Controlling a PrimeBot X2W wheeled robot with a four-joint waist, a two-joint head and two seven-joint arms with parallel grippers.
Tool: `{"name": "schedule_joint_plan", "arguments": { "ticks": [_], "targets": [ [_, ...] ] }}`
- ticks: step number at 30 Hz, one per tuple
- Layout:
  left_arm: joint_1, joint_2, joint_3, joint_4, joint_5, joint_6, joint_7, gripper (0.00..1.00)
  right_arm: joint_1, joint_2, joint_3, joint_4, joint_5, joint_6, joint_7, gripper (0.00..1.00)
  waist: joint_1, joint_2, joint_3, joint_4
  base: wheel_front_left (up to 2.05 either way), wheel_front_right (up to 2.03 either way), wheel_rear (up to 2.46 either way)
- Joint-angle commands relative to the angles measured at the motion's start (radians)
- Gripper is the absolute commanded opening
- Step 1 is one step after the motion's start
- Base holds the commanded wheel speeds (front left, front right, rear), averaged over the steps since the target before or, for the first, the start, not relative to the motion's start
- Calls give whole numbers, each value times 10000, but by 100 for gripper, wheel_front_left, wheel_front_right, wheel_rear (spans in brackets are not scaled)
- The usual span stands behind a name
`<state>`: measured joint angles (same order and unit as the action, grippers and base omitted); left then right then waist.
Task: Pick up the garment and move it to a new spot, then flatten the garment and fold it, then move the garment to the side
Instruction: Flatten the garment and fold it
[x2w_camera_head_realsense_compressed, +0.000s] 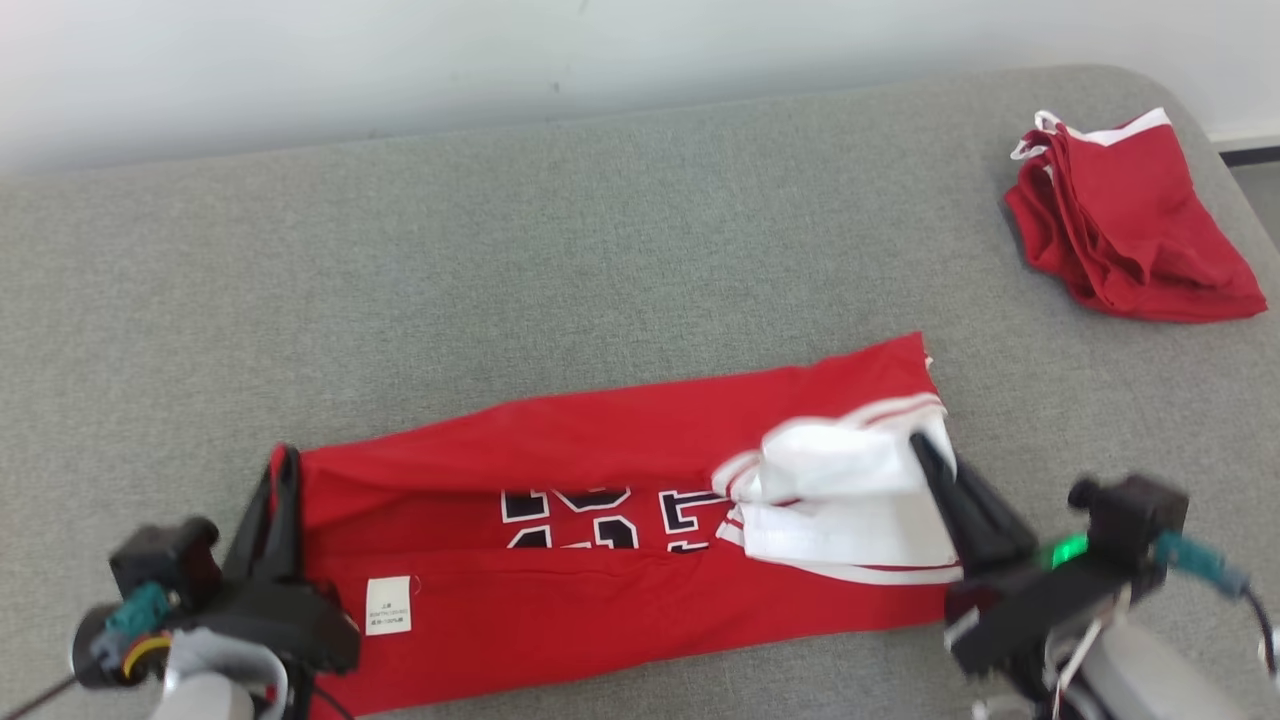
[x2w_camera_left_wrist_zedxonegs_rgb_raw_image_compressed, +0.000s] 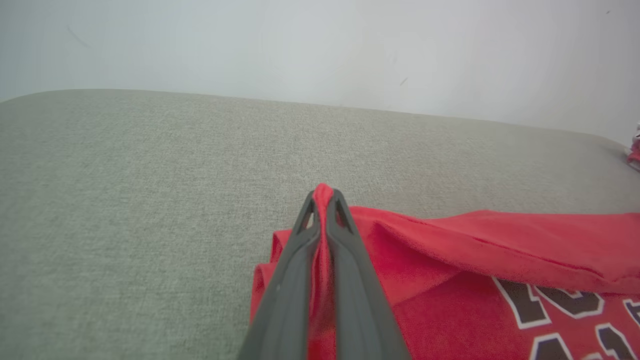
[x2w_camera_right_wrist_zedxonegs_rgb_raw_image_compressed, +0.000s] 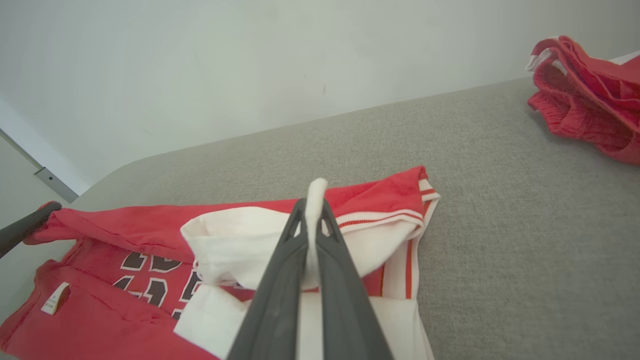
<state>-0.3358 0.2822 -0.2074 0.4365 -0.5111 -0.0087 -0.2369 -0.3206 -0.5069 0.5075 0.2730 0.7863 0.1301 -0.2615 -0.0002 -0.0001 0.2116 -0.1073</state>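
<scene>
Nearest the head camera, the left gripper (x2w_camera_head_realsense_compressed: 288, 462) is clenched on the left end of the red garment (x2w_camera_head_realsense_compressed: 600, 450). In its wrist view the 2 dark fingers (x2w_camera_left_wrist_zedxonegs_rgb_raw_image_compressed: 352, 280) pinch a ridge of red cloth that pokes past their tips. The right gripper (x2w_camera_head_realsense_compressed: 920, 447) is clamped on a white fold (x2w_camera_head_realsense_compressed: 840, 480) at the garment's right end, with white cloth rising between its fingers (x2w_camera_right_wrist_zedxonegs_rgb_raw_image_compressed: 277, 300). The garment lies stretched across the near part of the grey padded surface (x2w_camera_head_realsense_compressed: 500, 250), its black numerals (x2w_camera_head_realsense_compressed: 600, 515) half hidden in a crease, a white label (x2w_camera_head_realsense_compressed: 388, 605) near the left gripper. A red bundle (x2w_camera_head_realsense_compressed: 1130, 230) sits at the far right corner, well apart
</scene>
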Motion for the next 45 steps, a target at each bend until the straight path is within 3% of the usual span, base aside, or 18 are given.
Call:
{"name": "schedule_joint_plan", "arguments": {
  "ticks": [1, 7, 8, 9, 10, 11, 21, 33, 45],
  "targets": [
    [239, -42, 22, -72, -101, 37, -69, 0, 296, 87, -32, -115, -135, 4, -44, 0, 2, 1, -83, 45, 0, 0, 0],
    [972, -193, 0, -431, -46, 93, -195, 0, 1331, 234, -356, -19, -361, 4, -40, 0, 2, 1, -294, 140, 0, 0, 0],
    [1018, -189, -3, -473, 1, 109, -211, 0, 1379, 262, -337, -4, -329, 4, -41, 17, 2, 1, -330, 159, 0, 0, 0],
    [1067, -229, 13, -509, 8, 123, -223, 4, 1389, 258, -367, 23, -307, 4, -41, 50, 2, 1, -379, 183, 0, 0, 0],
    [1123, -246, 25, -528, 56, 171, -239, 71, 1438, 281, -419, 20, -276, 4, -42, 100, 2, 1, -419, 196, 0, 0, 0],
    [1149, -274, 45, -579, 109, 173, -260, 100, 1504, 313, -501, -11, -225, 4, -42, 100, 2, 1, -464, 210, 0, 0, 0],
    [1842, -707, 1084, -1801, 916, 399, -281, 100, 1848, 130, -1386, -398, -278, 4, -19, 100, 2, 1, -969, 332, 0, 0, 0],
    [3128, -1518, 2316, -3042, 2589, 387, -284, 100, 652, 598, -2182, 1677, -774, 4, 1290, 100, 2, 1, -1102, 754, 0, 0, 0],
    [3662, -1801, 2437, -3364, 3853, 24, -285, 100, -163, 911, -1417, 3870, -745, 4, 2894, 100, 2, 1, -1189, 1326, 0, 0, 0]
  ]
}}
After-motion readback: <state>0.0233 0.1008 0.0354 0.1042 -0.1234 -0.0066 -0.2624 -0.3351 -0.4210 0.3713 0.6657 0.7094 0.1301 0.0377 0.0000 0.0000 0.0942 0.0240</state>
